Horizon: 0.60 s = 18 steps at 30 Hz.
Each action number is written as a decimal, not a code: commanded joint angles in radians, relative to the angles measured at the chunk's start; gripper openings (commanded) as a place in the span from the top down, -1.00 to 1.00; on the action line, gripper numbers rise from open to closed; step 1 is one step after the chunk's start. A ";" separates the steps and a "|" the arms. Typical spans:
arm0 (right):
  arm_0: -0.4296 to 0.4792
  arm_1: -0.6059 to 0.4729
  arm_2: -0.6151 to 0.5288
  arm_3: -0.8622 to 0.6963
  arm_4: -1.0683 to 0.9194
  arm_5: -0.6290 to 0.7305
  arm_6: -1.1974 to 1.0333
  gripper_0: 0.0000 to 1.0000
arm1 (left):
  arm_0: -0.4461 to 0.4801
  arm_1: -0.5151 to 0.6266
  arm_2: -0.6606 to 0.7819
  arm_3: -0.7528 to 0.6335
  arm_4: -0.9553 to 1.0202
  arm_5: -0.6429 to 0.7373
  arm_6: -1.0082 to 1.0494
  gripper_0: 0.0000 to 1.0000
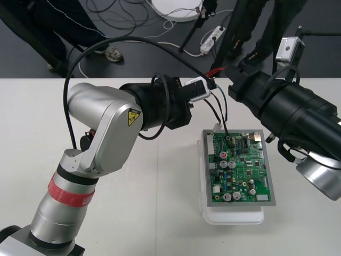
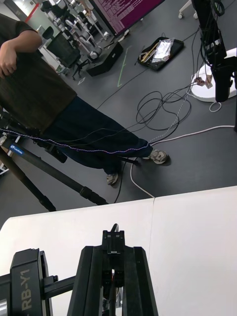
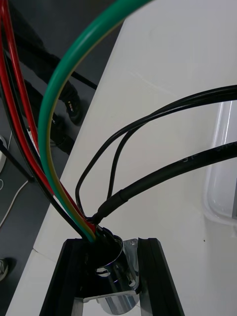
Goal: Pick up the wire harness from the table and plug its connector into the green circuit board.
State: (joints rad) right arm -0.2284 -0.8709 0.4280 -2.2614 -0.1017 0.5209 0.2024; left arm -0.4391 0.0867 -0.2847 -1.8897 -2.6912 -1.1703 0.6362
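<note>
Two grippers face each other above the table (image 1: pixel 133 213), close to its far edge and just beyond the far edge of the green circuit board (image 1: pixel 242 168). The board lies flat on its white base (image 1: pixel 234 216), right of the table's middle and well in from the far edge.

The left gripper (image 1: pixel 211 87) comes in from the left. In the left wrist view its fingers (image 3: pixel 66 276) are closed on the wire harness's round metal socket (image 3: pixel 114 284), with the flange showing between them. From the socket the red wire (image 3: pixel 12 98), the green wire (image 3: pixel 52 103) and the black wires (image 3: pixel 148 116) fan out and away from the left gripper.

In the front view, black wires and a green wire (image 1: pixel 223 113) hang from between the two grippers down to the board's far edge. Whether a plug is seated there cannot be told.

The right gripper (image 1: pixel 235 87) comes in from the right and faces the left one, about a hand's width away and higher up. In the right wrist view its fingers (image 2: pixel 136 281) stand close together in the middle with a small dark part between them. That part belongs to the harness.
</note>
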 commanded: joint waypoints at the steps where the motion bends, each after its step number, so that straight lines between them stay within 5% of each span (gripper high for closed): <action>1: -0.029 -0.028 -0.002 -0.029 0.019 -0.016 0.014 1.00 | 0.011 -0.033 0.005 -0.043 -0.006 0.005 0.053 1.00; 2: -0.029 -0.028 -0.002 -0.029 0.022 -0.016 0.014 1.00 | 0.013 -0.031 0.005 -0.043 -0.006 0.006 0.051 0.98; 3: -0.029 -0.028 -0.002 -0.029 0.020 -0.018 0.012 1.00 | 0.014 -0.033 0.005 -0.043 -0.006 0.005 0.050 0.51; 4: -0.028 -0.028 -0.002 -0.029 0.023 -0.018 0.012 1.00 | 0.014 -0.033 0.005 -0.043 -0.006 0.005 0.048 -0.52; 5: -0.029 -0.028 -0.002 -0.029 0.025 -0.019 0.014 1.00 | 0.014 -0.033 0.005 -0.043 -0.006 0.006 0.048 -0.99; 18: -0.029 -0.028 -0.002 -0.029 0.028 -0.030 0.009 1.00 | 0.014 -0.033 0.005 -0.045 -0.004 0.006 0.031 -1.00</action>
State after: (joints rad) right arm -0.2284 -0.8709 0.4280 -2.2614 -0.0876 0.5087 0.2023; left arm -0.4391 0.0861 -0.2847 -1.8897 -2.6912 -1.1703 0.6361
